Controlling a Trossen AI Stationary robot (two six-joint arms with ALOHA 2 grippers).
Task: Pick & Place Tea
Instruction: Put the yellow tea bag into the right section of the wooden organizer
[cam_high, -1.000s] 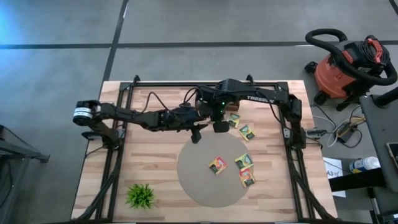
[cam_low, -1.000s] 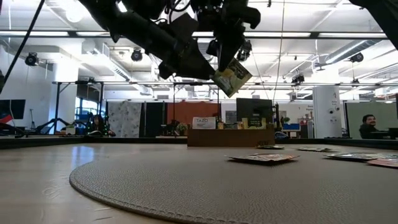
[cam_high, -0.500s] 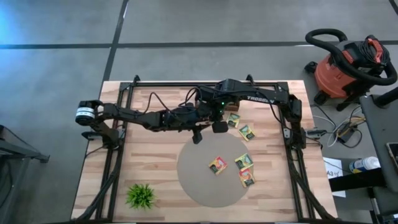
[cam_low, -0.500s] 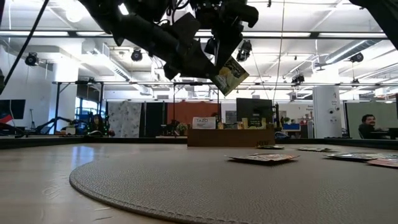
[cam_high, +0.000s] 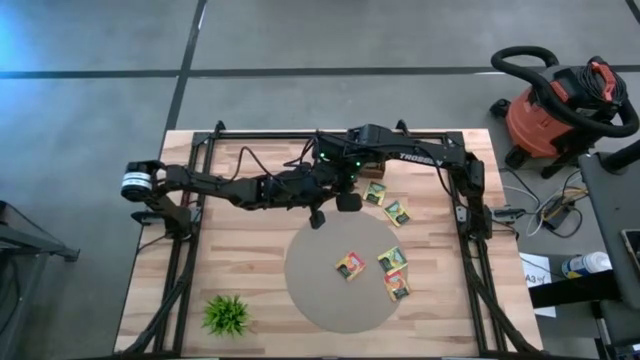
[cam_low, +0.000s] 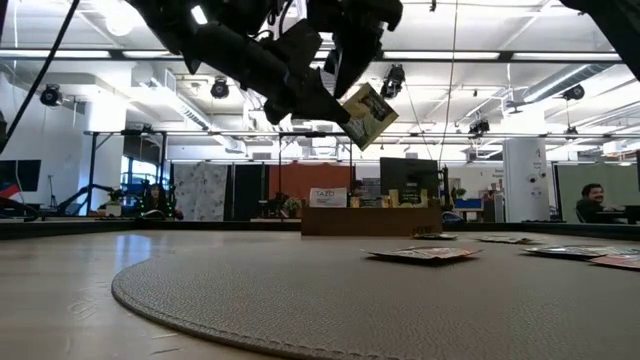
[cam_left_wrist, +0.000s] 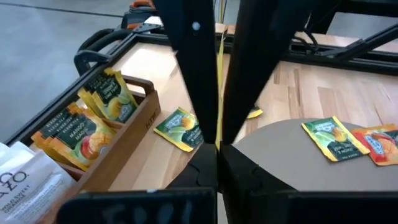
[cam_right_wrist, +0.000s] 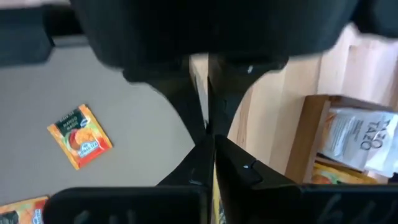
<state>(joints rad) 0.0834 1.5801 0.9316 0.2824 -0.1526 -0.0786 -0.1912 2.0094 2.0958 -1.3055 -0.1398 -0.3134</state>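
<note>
**Mid-air transfer: one sachet pinched by both tools above the far edge of the mat**

Left tool (cam_left_wrist: 217, 134) is clenched on a thin yellow-green tea sachet (cam_low: 367, 115), seen edge-on between its fingers in the left wrist view. Right tool (cam_right_wrist: 208, 134) is likewise clenched on the same sachet from the opposite side. Both meet in the air over the far rim of the round grey mat (cam_high: 320, 290), near the middle of the desk (cam_high: 240, 260).

Sachet hangs clear of the desk, tilted, one corner lowest. It is nearly square, so no long axis can be stated; its face turns toward the low camera.

Outward: three sachets lie on the mat's right half (cam_high: 349, 264), two more on bare wood just far-right of the mat (cam_high: 397, 211). A wooden box of upright sachets (cam_left_wrist: 102, 118) stands at the far side.

Risks, as judged:
- Two grips on one thin packet: any opposed arm motion could tear or crumple it.
- If both let go together, it falls uncontrolled, possibly off the mat.
- Fingers sit very close; collision between tools is possible.
</note>
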